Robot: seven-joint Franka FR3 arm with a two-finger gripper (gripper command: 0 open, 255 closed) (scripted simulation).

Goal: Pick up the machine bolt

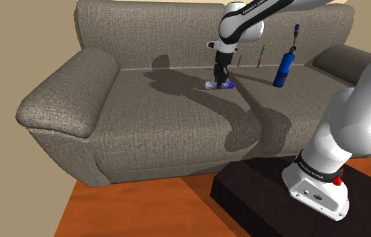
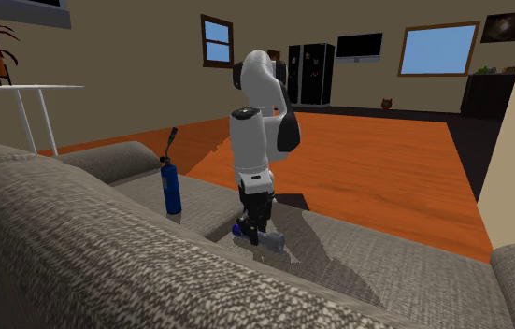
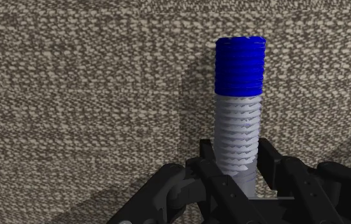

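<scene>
The machine bolt (image 3: pixel 239 95) has a grey threaded shank and a blue threaded end. It lies low on the grey sofa seat (image 1: pixel 170 114), near the backrest. My black gripper (image 3: pixel 236 160) comes straight down on it and is shut on the grey part of the shank, one finger on each side. In the shoulder view the gripper (image 1: pixel 219 76) stands over the bolt (image 1: pixel 211 85), whose grey end and blue end stick out on either side of the fingers. From the second exterior view the bolt (image 2: pixel 272 243) shows just below the gripper (image 2: pixel 253 224).
A blue bottle with a dark nozzle (image 1: pixel 283 67) stands on the seat to the shoulder view's right of the gripper. Two thin tools (image 1: pixel 262 57) lean on the backrest behind it. Sofa arms (image 1: pixel 69 87) bound the seat. The black stand (image 1: pixel 291 195) sits on an orange floor.
</scene>
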